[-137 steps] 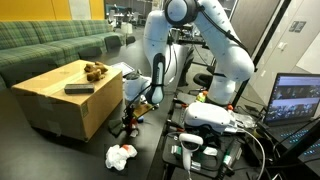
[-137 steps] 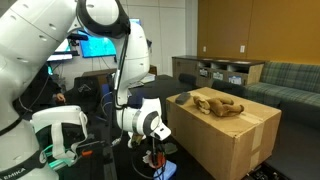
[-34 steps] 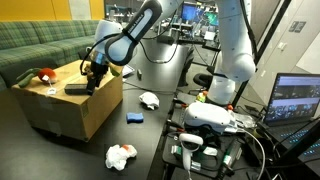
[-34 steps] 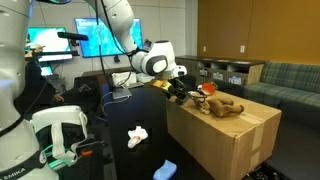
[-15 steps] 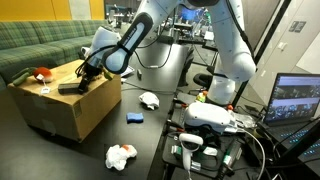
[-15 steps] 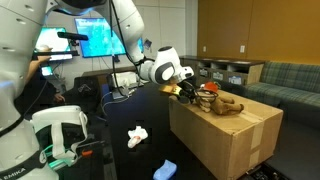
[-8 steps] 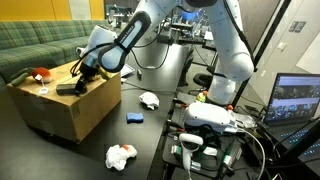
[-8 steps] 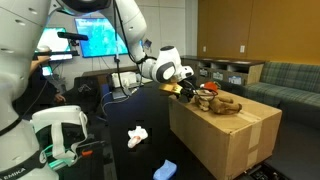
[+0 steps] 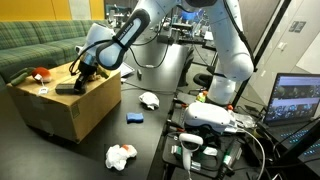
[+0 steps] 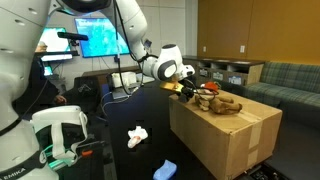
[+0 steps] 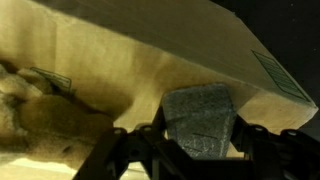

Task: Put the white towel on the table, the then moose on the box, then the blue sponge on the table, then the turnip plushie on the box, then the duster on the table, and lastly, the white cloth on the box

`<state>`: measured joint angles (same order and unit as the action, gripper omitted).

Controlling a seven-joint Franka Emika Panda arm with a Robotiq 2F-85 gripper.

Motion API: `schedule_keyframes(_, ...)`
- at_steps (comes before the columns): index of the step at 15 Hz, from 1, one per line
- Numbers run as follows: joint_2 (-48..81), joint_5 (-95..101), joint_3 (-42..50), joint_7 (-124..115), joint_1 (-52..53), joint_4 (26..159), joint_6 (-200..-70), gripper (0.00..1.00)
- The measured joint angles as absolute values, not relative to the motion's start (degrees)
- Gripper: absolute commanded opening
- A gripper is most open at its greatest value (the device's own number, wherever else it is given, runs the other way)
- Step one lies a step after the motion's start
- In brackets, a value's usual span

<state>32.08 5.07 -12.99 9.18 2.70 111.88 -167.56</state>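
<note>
My gripper (image 9: pixel 80 74) is low over the cardboard box (image 9: pixel 60 112), at the near end of the grey duster (image 9: pixel 68 88). In the wrist view the duster (image 11: pixel 200 112) lies between my fingers (image 11: pixel 140 145), which stand close on both sides of it; the gripper (image 11: pixel 200 142) is partly closed, holding it. The brown moose (image 10: pixel 224 103) lies on the box beside it, seen also in the wrist view (image 11: pixel 35 115). The red and white turnip plushie (image 9: pixel 40 74) sits at the box's far end. The blue sponge (image 9: pixel 134 118), white cloth (image 9: pixel 148 100) and white towel (image 9: pixel 121 155) lie on the dark table.
A green sofa (image 9: pixel 50 40) stands behind the box. My own white robot base and cables (image 9: pixel 210 125) and a laptop (image 9: pixel 298 100) crowd the side beside the table. In an exterior view the box (image 10: pixel 230 140) stands beside shelves (image 10: pixel 215 70).
The gripper has moved well up and across, onto the end of the duster. The duster and moose have not moved; the turnip is now on the box.
</note>
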Motion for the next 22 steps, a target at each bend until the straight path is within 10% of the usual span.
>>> schedule_keyframes(22,7.93,-2.76,-14.98,-6.9,10.06,142.85,-149.0,0.35)
